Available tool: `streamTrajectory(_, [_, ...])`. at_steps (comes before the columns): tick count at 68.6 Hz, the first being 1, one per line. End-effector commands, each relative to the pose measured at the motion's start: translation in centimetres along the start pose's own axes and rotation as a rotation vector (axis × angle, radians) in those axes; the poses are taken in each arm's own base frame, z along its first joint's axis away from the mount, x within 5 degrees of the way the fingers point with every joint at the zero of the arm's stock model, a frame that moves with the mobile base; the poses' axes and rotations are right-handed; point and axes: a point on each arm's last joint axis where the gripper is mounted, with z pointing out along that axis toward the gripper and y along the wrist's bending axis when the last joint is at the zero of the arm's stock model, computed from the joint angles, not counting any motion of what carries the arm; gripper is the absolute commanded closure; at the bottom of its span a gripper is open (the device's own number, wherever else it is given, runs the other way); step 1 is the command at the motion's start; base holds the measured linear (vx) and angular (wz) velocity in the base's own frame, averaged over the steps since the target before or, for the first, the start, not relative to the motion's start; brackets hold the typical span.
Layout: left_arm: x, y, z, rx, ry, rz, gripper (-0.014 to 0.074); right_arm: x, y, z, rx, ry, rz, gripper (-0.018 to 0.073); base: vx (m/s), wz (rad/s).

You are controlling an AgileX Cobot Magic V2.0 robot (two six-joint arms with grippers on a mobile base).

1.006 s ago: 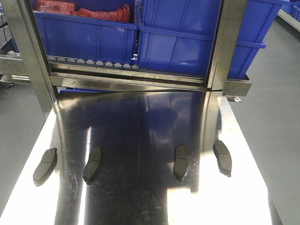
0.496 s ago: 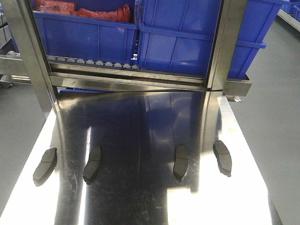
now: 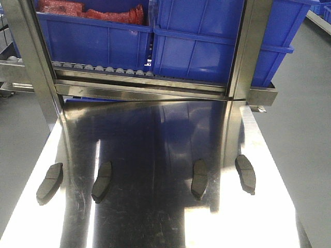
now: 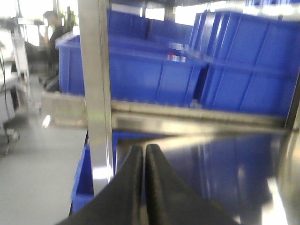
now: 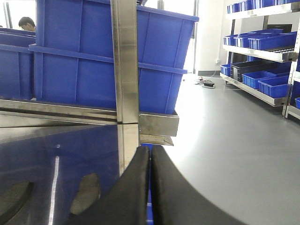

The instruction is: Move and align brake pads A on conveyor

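Several dark grey brake pads A lie in a row across the shiny steel table (image 3: pixel 155 222): one at the far left (image 3: pixel 49 183), one left of centre (image 3: pixel 102 181), one right of centre (image 3: pixel 199 179), and one at the right (image 3: pixel 245 173). No gripper appears in the front view. In the left wrist view my left gripper (image 4: pixel 144 150) is shut and empty, above the table's left part. My right gripper (image 5: pixel 150 152) is also shut and empty, with two pads (image 5: pixel 86 192) (image 5: pixel 11 201) lying to its left. The conveyor is behind the table.
Blue bins (image 3: pixel 196 41) sit on the roller conveyor behind the table. Steel posts (image 3: pixel 31 57) (image 3: pixel 251 46) rise at its far corners. Grey floor lies on both sides. Shelves with more blue bins (image 5: pixel 262 79) stand far right.
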Motion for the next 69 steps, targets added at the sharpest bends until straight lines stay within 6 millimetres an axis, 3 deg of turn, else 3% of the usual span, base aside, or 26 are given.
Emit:
streamTrajectory(1, [-2.1, -0.1, 1.1, 0.003, 0.046, -0.005, 0.0603, -0.4, 0.0, -0.1, -0.001, -0.076, -0.009, 0.0571, 0.00, 0.00])
streamTrajectory(20, [-1.0, -0.1, 4.5, -0.007, 0.358, -0.004, 0.0603, -0.4, 0.0, -0.1, -0.001, -0.076, -0.009, 0.0571, 0.00, 0.00])
streamTrajectory(49, [-1.0, 0.0, 5.2, -0.013, 0.351, 0.022, 0.0588, -0.4, 0.0, -0.1, -0.001, -0.076, -0.009, 0.0571, 0.00, 0.00])
streamTrajectory(58, [-1.1, 0.0, 5.3, -0.012, 0.337, 0.022, 0.0529, -0.4, 0.0, -0.1, -0.001, -0.076, -0.009, 0.0571, 0.00, 0.00])
streamTrajectory(69, [-1.1, 0.0, 5.3, -0.013, 0.340, 0.021, 0.0368, -0.4, 0.0, -0.1, -0.001, -0.076, -0.009, 0.0571, 0.00, 0.00])
